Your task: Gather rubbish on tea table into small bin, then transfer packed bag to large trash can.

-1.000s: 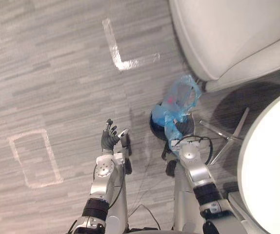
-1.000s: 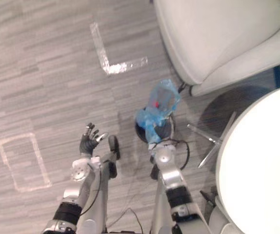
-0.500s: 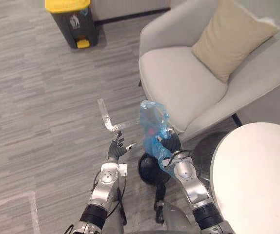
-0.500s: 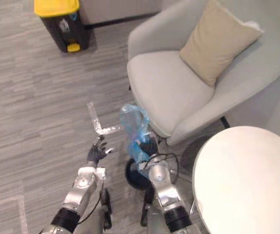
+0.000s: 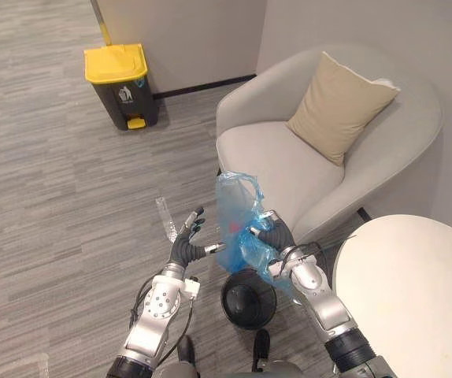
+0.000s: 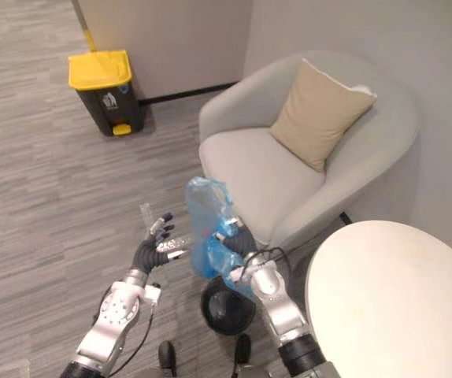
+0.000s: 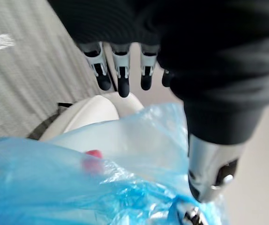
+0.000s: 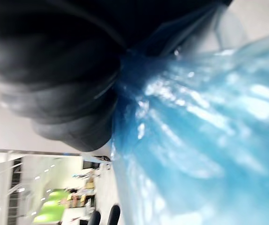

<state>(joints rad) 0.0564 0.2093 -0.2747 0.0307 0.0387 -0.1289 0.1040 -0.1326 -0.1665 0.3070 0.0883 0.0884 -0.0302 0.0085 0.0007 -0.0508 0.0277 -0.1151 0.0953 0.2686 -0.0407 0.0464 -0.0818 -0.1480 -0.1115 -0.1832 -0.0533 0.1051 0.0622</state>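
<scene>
We hold the bag (image 5: 238, 216) above the bin (image 5: 248, 298), right hand (image 5: 273, 235) fingers clenched on its bunched neck, left hand (image 5: 188, 246) fingers released beside it; probably light, floppy, slick, so we grip the neck.

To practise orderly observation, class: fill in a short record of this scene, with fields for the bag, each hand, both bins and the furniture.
Bag: blue plastic bag, something red inside, held above the small black bin
Right hand: shut on the bag's gathered neck
Left hand: open, fingers spread, beside the bag
Large trash can: yellow lid closed, by the far wall
Furniture: grey armchair with beige cushion; round white table
</scene>
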